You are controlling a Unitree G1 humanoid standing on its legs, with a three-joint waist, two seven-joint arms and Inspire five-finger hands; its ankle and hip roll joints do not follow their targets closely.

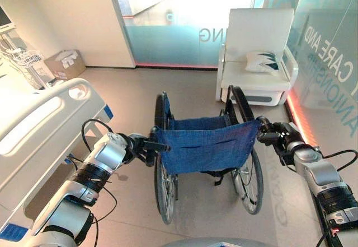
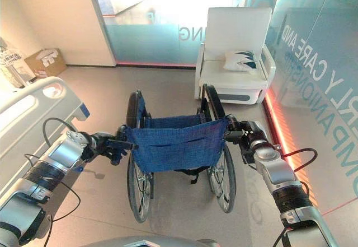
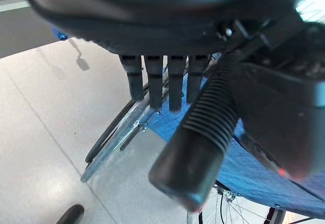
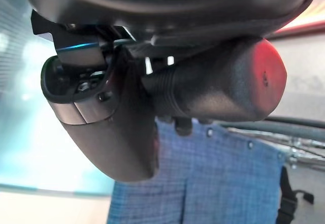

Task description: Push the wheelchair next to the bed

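Blue woven cloth forms the backrest of the wheelchair [image 1: 207,146], which stands at the centre of the frame on a smooth pale floor [image 1: 128,96], facing away toward the upper frame. Its long axis runs bottom to top; the white moulded bed [image 1: 50,118] lies along the left edge, so the chair must travel forward and leftward, and the left arm sits on the bed side. The left hand [image 1: 142,148] is closing on the ribbed black left push handle [image 3: 195,148], fingers not yet hooked over it. The right hand [image 1: 279,136] appears wrapped on the right push handle [image 4: 223,89], though the wrist view hides most of its fingers. Thin spoked wheels flank the seat. A white armchair [image 1: 254,56] stands upper right.
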